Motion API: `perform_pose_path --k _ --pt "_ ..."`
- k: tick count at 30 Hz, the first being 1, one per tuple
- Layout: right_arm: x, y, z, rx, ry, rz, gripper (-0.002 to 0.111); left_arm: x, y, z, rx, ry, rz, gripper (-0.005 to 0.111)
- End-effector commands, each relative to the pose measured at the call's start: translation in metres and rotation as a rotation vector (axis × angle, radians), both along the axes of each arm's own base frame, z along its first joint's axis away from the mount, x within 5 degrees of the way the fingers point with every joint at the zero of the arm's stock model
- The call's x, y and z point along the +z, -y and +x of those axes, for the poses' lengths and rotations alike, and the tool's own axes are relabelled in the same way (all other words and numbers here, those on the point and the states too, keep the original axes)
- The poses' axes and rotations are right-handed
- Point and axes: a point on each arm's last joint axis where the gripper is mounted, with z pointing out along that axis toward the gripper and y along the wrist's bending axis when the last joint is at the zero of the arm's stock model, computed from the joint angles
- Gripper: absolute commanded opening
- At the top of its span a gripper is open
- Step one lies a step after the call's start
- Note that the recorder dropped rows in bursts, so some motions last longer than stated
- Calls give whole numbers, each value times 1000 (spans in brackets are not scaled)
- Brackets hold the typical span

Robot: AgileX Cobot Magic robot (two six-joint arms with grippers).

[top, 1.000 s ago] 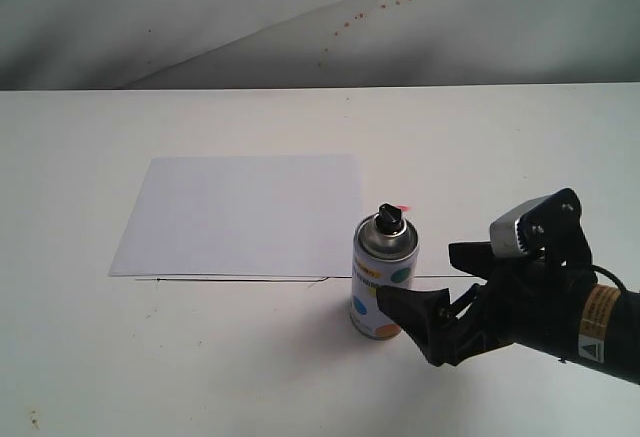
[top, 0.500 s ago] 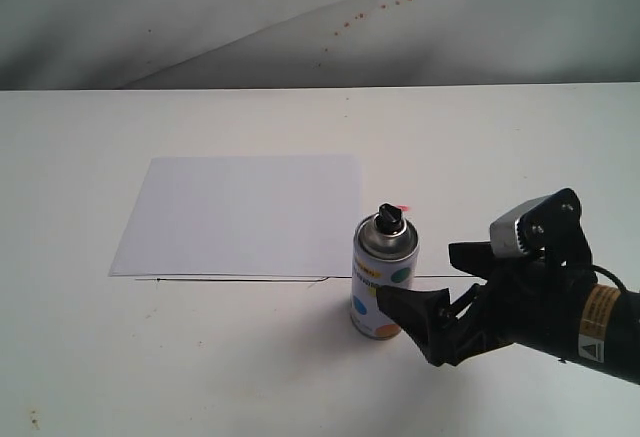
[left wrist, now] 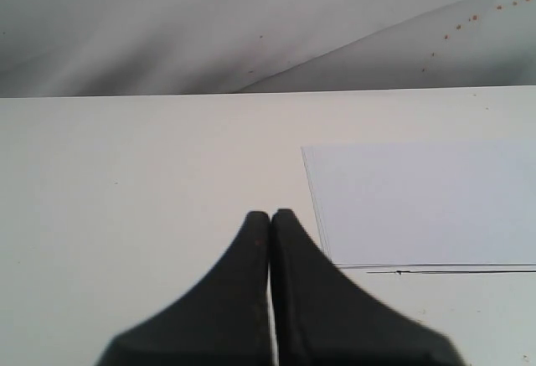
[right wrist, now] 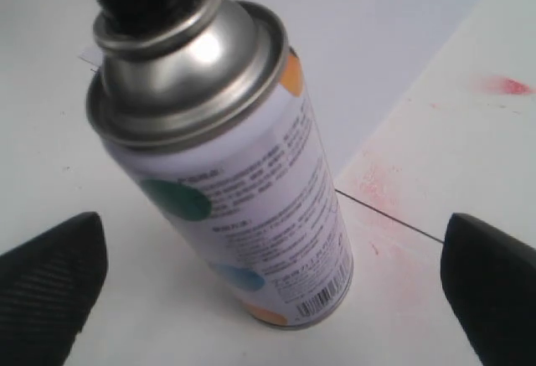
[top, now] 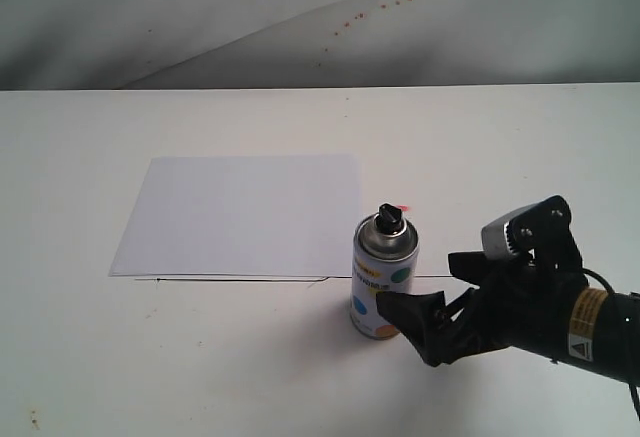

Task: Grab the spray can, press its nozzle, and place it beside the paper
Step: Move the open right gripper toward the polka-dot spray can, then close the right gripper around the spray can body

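So the spray can [top: 383, 282] stands upright on the table [top: 120, 357], toward the front edge and a bit right of middle, just off the front right corner of the paper [top: 245, 215]. The black nozzle [top: 389, 217] is on top. The right gripper [top: 418, 279] is spread wide, one finger on each side of the can, neither touching it. The left gripper [left wrist: 270, 224] is clenched with nothing in it, hanging over bare table by the paper's left edge.

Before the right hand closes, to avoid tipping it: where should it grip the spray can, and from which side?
Probably the spray can at its labelled middle, below the silver shoulder, level from where the right hand hovers: it stands upright with straight walls.
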Motion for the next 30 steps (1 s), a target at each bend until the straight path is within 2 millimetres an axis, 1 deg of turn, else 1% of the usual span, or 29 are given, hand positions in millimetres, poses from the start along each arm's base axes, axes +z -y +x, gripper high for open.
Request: perform_pose_path --k 1,19,21,25,30 --pt "4 -3 5 -1 25 19 105 -1 0 0 -4 5 -1 0" --pt "7 -6 3 40 33 53 105 -1 0 0 -4 5 -1 0" --pt "5 -6 4 38 26 53 105 -1 0 0 -4 5 -1 0" --pt "-7 -6 4 29 -20 44 105 -1 0 0 -4 5 -1 0" --pt "-6 -8 5 35 -9 68 105 -1 0 0 -4 5 -1 0"
